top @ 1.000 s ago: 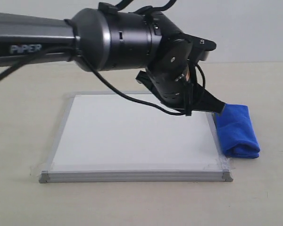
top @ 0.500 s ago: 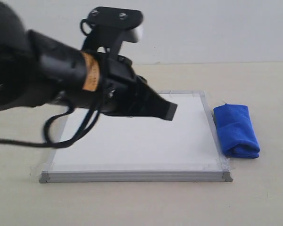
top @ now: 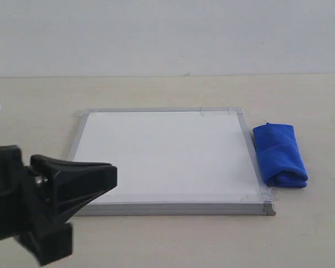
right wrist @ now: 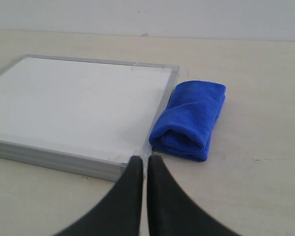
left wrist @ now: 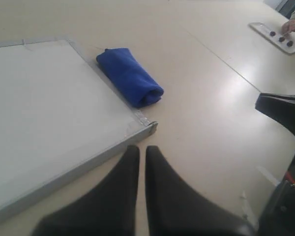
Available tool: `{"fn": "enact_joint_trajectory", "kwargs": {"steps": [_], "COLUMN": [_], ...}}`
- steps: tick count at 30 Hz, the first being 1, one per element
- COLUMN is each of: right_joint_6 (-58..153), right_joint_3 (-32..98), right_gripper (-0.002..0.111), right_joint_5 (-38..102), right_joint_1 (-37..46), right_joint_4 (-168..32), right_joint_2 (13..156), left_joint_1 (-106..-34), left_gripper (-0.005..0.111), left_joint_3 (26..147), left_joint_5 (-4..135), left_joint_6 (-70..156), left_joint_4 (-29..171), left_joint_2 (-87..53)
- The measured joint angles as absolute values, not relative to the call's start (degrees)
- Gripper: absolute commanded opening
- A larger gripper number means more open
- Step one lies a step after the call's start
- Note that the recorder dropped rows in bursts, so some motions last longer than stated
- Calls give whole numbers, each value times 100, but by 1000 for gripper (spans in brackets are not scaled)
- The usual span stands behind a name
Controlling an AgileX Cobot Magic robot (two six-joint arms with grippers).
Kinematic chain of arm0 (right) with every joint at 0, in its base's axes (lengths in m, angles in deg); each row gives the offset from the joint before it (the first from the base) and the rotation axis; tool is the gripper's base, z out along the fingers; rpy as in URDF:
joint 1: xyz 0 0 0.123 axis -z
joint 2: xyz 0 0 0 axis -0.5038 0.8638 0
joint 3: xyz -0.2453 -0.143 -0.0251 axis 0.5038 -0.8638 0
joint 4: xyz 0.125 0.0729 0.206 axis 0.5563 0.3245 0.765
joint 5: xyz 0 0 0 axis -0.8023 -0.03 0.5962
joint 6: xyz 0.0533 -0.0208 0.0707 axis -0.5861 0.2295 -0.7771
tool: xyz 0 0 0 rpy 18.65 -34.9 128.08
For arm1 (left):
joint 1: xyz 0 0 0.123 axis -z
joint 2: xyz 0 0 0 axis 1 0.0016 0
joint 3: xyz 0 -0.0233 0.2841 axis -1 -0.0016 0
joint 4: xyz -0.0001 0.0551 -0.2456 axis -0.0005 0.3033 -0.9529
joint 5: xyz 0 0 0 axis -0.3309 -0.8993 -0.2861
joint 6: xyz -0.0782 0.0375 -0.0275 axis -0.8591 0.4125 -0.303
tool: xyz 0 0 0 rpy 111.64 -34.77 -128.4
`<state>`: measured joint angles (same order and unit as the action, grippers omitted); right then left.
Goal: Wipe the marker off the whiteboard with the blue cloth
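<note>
Board (top: 162, 153) flat on table (top: 301, 234), about centre, near rail square to exterior cam. Silver frame all round; grey cap + clear tape at near-right corner. Face reads plain white in all 3 views.

Cloth (top: 280, 154) rolled, lying lengthwise along board's right rail, outside frame, on bare table. Tight beside rail; touching or a sliver apart, can't tell. Stops short of both right corners. Rolled end faces near side.

L gripper (left wrist: 138, 150): fingers together, only a hairline slit, nothing between. In exterior view sits low in near-left foreground, covering board's near-left corner, well apart from cloth. Wrist view looks across near rail to near-right corner, w/ cloth beyond.

R gripper (right wrist: 145, 161): fingers together too, thin slit, nothing held. Wrist view puts tips in line w/ near-right corner, cloth's rolled end just past that. Height over table: can't tell.

Room: bare table wide beyond far rail, wide right of cloth, narrower strip before near rail. Left of board open too, bar L gripper at the corner. Board face clear edge to edge apart from that covered corner. One black arm part (left wrist: 285, 115) at edge of L wrist view, over table, well apart from cloth.
</note>
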<state>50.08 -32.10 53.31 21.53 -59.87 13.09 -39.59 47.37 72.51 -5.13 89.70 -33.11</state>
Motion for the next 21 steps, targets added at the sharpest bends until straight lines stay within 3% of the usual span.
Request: {"fn": "enact_joint_trajectory", "kwargs": {"steps": [8, 21], "right_joint_6": [5008, 5008], "right_joint_3": [-3210, -3210], "right_gripper": [0, 0], "right_joint_5": [5331, 5331], "right_joint_1": [2153, 2153], "right_joint_4": [-5987, -5987], "right_joint_2": [1309, 1309], "left_joint_1": [-3959, -3959], "left_gripper": [4, 4], "left_joint_3": [3869, 3798], "left_joint_5": [7370, 7408], "left_joint_6": [-770, -279], "left_joint_4": [8970, 9113], "left_joint_2": [-4687, -5962]}}
